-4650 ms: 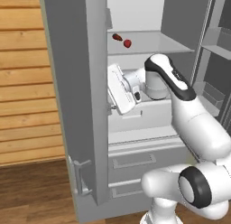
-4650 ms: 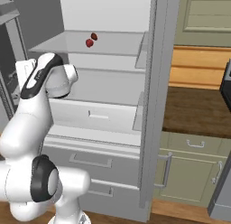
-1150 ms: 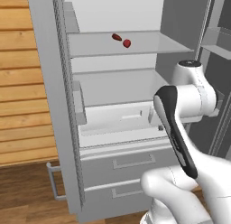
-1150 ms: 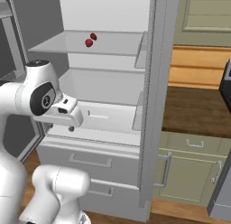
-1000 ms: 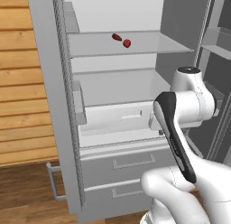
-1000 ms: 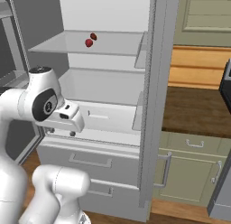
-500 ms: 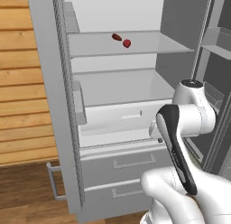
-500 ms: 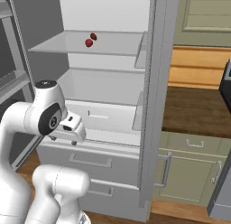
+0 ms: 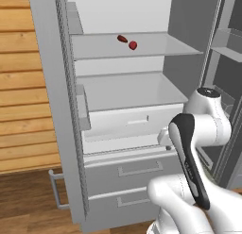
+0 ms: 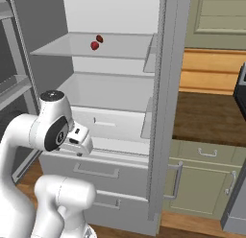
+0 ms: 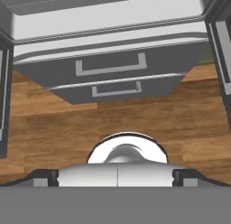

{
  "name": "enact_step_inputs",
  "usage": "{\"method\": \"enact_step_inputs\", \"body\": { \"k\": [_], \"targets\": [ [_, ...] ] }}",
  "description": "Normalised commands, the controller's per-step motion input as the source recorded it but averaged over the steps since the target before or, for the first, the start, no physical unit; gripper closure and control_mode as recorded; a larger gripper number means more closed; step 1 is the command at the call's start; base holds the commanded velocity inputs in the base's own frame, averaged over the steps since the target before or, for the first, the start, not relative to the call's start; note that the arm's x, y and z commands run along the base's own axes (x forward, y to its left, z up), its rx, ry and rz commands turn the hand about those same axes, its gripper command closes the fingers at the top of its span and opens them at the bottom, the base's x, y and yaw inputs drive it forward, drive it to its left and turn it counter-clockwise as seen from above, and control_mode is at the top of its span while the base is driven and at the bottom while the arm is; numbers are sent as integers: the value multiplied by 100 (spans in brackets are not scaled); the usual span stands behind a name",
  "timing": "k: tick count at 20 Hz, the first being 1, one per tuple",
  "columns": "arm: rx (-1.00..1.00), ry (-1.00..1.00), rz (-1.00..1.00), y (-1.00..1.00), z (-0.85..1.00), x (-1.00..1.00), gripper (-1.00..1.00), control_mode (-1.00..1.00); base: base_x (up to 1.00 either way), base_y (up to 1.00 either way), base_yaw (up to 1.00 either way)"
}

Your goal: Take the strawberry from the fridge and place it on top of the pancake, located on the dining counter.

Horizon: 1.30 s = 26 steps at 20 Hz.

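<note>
Two red items on the fridge [image 9: 56,110] upper shelf: the strawberry [image 9: 133,45] is the rounder bright one, just beside a darker elongated item [image 9: 122,38] at its 10 o'clock. Fridge doors open. Gripper [image 11: 116,175] sits low, level with the drawers [image 11: 108,67], pointing down at the wood floor [image 11: 189,123], jaws spread wide, holding nothing. In the right base view the strawberry sits at 12 o'clock from the hand, well apart.

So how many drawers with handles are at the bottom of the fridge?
2. The upper drawer sits directly under the open compartment, and the lower drawer is below it, near the floor. The arm partly covers both in the base views.
</note>
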Motion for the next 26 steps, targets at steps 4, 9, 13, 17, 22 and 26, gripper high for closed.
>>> {"method": "enact_step_inputs", "body": {
  "k": [4,9,13,17,22,26],
  "targets": [
    [0,0,0,1,0,1,-100,100,4,4,-1],
    [0,0,0,0,0,0,-100,100,31,28,-10],
    [0,0,0,0,0,0,-100,100,34,29,-11],
    [0,0,0,0,0,0,-100,100,45,28,-1],
    [0,0,0,0,0,0,-100,100,66,39,0],
    [0,0,0,0,0,0,-100,100,67,5,0]
  ]
}}
